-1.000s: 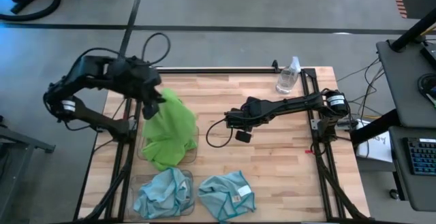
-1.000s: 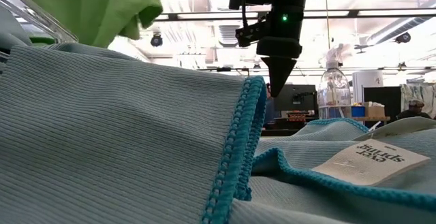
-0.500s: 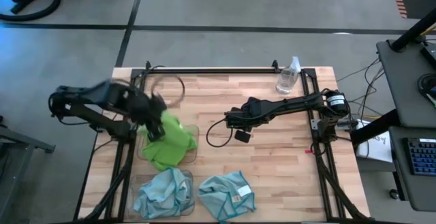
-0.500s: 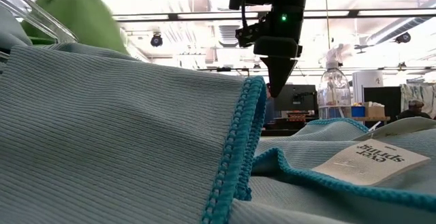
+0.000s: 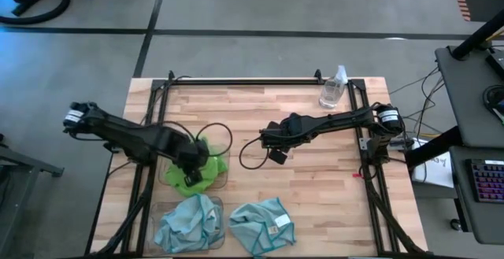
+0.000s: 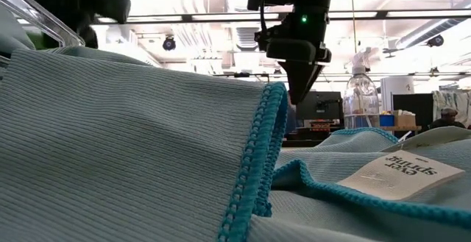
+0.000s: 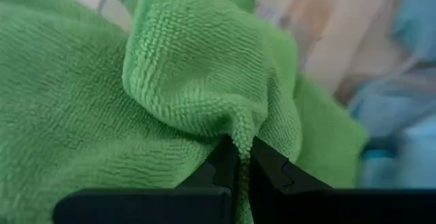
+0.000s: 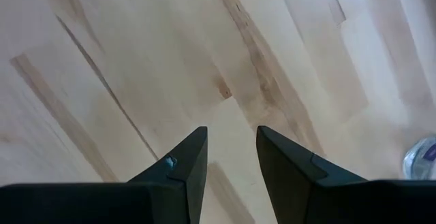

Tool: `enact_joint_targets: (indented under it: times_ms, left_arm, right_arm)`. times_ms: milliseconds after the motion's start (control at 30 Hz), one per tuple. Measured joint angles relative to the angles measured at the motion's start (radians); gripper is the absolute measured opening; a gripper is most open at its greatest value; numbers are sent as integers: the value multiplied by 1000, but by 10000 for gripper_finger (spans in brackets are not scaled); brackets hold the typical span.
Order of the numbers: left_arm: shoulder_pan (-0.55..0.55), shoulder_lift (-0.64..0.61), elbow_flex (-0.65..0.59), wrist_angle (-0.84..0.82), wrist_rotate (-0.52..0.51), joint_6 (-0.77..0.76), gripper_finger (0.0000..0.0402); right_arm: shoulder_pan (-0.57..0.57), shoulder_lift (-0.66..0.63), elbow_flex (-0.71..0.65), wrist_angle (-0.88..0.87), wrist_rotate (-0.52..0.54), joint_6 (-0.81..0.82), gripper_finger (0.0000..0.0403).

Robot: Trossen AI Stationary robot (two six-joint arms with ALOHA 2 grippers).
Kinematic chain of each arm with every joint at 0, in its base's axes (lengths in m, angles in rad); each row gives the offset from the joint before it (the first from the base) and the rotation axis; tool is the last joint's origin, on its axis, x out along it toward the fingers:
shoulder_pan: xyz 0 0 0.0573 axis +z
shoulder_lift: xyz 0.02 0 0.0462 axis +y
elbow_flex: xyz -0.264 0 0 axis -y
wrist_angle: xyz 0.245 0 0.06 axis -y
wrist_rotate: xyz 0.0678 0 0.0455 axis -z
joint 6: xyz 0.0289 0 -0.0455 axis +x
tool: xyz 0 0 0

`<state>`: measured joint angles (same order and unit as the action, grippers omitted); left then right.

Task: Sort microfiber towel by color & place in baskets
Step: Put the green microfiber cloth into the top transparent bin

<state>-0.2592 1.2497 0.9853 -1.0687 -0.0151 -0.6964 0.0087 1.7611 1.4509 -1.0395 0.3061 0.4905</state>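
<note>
Green towel pinched between closed left gripper fingers, basket directly beneath; release best made low, so folds are kept inside.

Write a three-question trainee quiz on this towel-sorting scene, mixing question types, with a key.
1. True or false: the left gripper has its fingers shut on the green towel.
2. Multiple choice: the right gripper is A) gripping a blue towel, B) open and empty over bare wood, C) holding the spray bottle.
3. Fill in: the blue towel with the white tag lies on the table, ______ the baskets.

Key: 1 true; 2 B; 3 outside. The other blue towel already sits in a basket.
</note>
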Motion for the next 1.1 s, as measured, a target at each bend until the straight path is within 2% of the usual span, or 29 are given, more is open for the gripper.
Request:
enact_joint_targets:
  times_ms: [167, 400, 767, 967, 1100]
  left_arm:
    - [-1, 56, -35, 20, 0, 21, 0]
    - [-1, 126, -20, 76, 0, 122, 5]
    - [-1, 214, 184, 67, 0, 225, 45]
    - [-1, 273, 303, -117, -3, 212, 65]
    - [-1, 303, 379, -174, -3, 209, 77]
  right_arm:
    - [10, 0, 0, -1, 0, 34, 123]
    - [19, 0, 0, 2, 1, 34, 123]
    - [24, 0, 0, 6, 9, 30, 123]
    - [29, 0, 0, 6, 9, 21, 123]
    - [29, 0, 0, 5, 9, 12, 123]
